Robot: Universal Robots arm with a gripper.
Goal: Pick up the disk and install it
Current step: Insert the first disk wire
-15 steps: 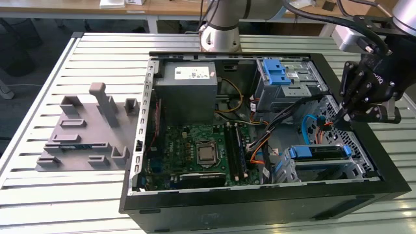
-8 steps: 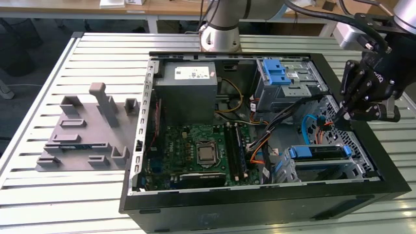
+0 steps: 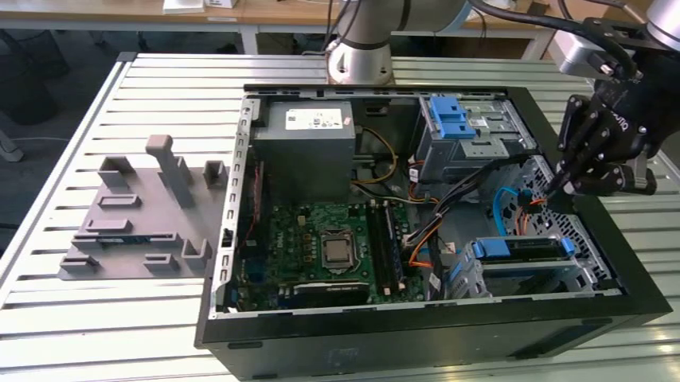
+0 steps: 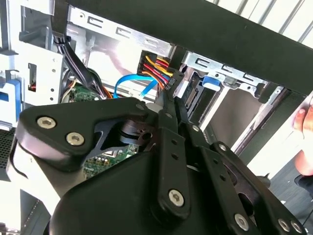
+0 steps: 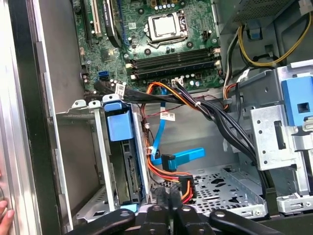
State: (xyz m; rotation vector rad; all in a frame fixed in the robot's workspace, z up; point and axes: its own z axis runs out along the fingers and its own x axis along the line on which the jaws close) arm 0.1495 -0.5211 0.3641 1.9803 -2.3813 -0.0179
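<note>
The disk [image 3: 518, 248] sits slotted in the metal drive cage [image 3: 579, 278] at the case's front corner on the exterior view's right, its blue carrier rails showing. In the first wrist view the disk [image 5: 128, 169] stands on edge behind a blue carrier tab. My gripper [image 3: 560, 187] hangs inside the case just behind that cage, fingers pressed together and shut. Its tips [image 4: 172, 93] rest at a black power connector [image 4: 165, 82] with red and yellow wires, right beside the disk's rear edge [image 4: 193, 95]. The same tips [image 5: 172, 198] meet the connector [image 5: 187, 188] in the first wrist view.
The open computer case [image 3: 425, 334] lies on a slatted table. Inside are a grey power supply [image 3: 308, 143], a motherboard [image 3: 330, 247], a second cage with a blue latch [image 3: 459, 119] and loose cable bundles [image 5: 215, 115]. A grey fixture [image 3: 138, 215] sits outside. A hand [image 5: 5, 215] is at the case edge.
</note>
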